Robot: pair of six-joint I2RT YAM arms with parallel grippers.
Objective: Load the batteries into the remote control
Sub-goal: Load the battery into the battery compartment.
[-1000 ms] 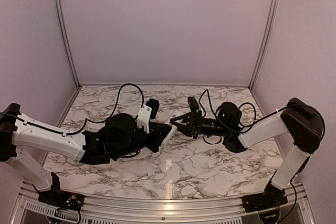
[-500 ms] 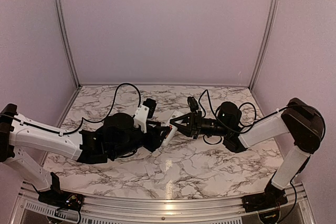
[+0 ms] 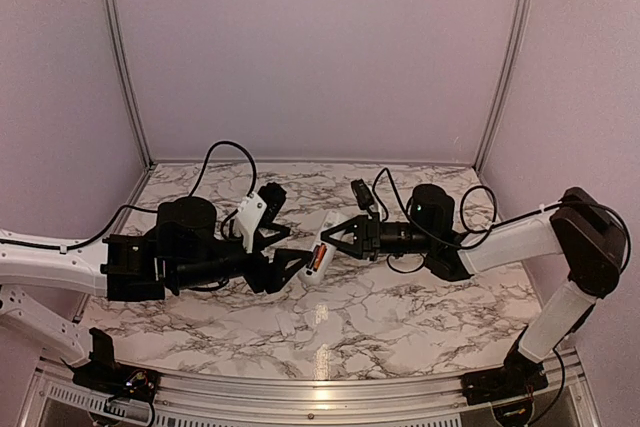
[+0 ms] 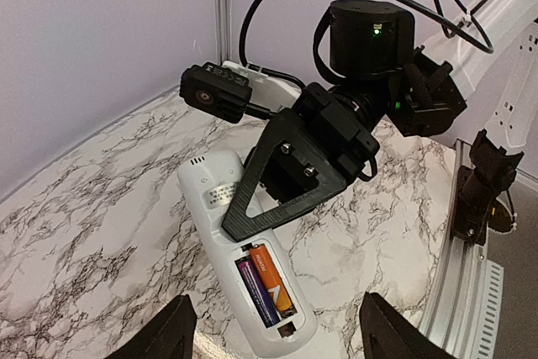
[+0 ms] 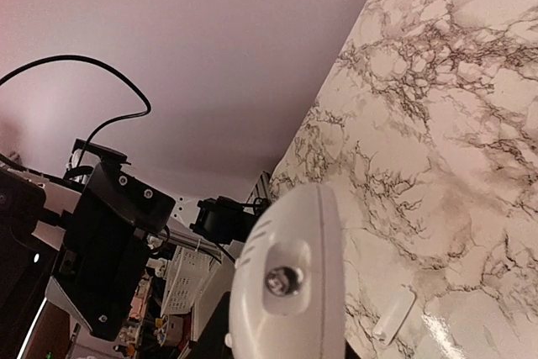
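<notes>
The white remote control hangs above the marble table, back side up, its compartment uncovered. Two batteries lie side by side in the compartment: a dark one and an orange one. My right gripper is shut on the remote's middle, one black finger lying across its back. My left gripper is open, its tips apart and just short of the remote's compartment end, touching nothing. From the top the remote sits between both grippers. In the right wrist view only the remote's rounded end shows.
A small flat white piece lies on the marble table below the remote. Metal posts and purple walls close off the back and sides. The right arm's cables loop above its wrist.
My left gripper has opened and drawn back to the left, away from the remote. The right gripper still holds the remote, and the orange battery now shows from the top.
</notes>
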